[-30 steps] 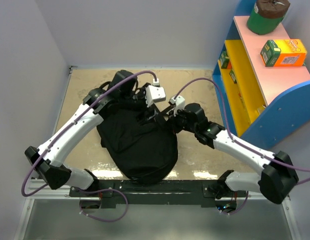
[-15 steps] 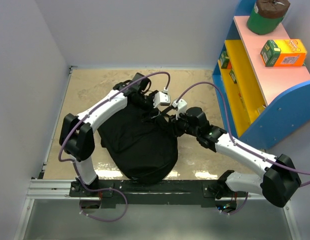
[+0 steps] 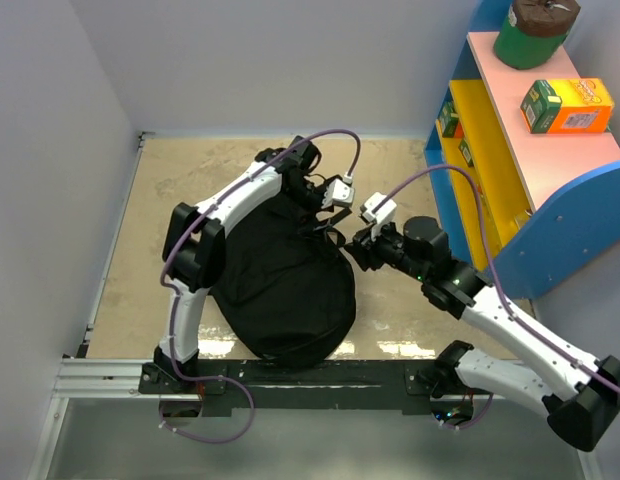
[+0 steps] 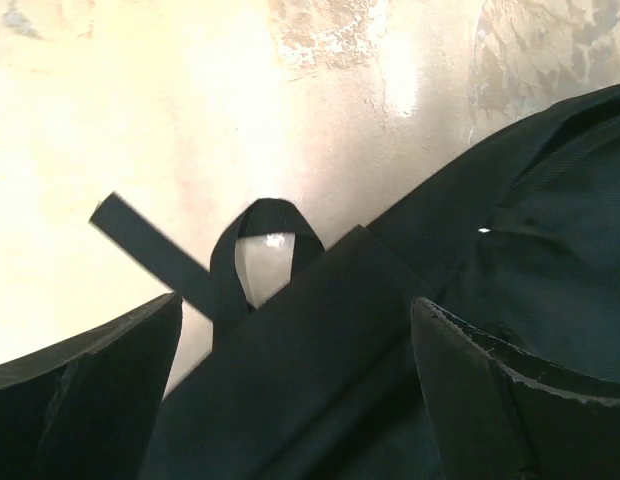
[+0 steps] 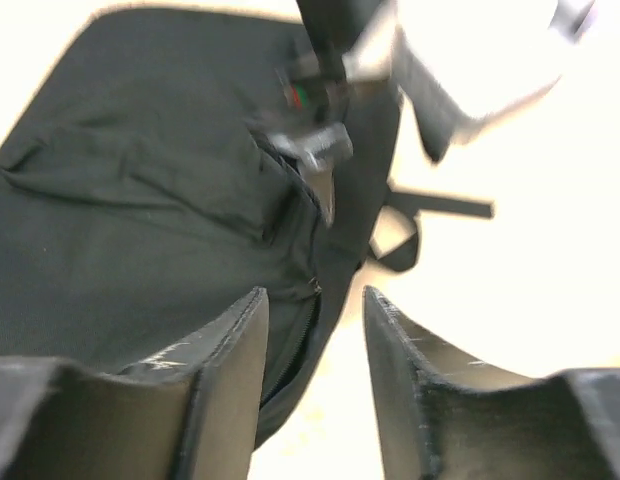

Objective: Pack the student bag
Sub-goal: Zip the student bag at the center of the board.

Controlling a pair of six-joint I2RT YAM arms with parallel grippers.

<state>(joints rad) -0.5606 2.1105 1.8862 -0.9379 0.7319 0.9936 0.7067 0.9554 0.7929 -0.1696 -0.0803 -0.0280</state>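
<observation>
**Black student bag (image 3: 290, 290) lying flat on the desk (image 3: 160, 210), both arms reaching to its far end.**

The bag lies mid-desk with its long axis running near to far. Its broad, rounded end points toward the arm bases, and the narrower end with the strap loop (image 4: 265, 215) points toward the far wall. The left gripper (image 4: 297, 310) hangs over that far end with its jaws released and spread wide, and bag fabric shows in the gap between them. Just beyond, the loop and a flat webbing strap (image 4: 150, 250) lie on bare desk. The right gripper (image 5: 315, 300) sits at the bag's right edge, near the left one. Its jaws are also released but stand closer together, and the bag's side and pale desk show between them. That view is blurred.
</observation>
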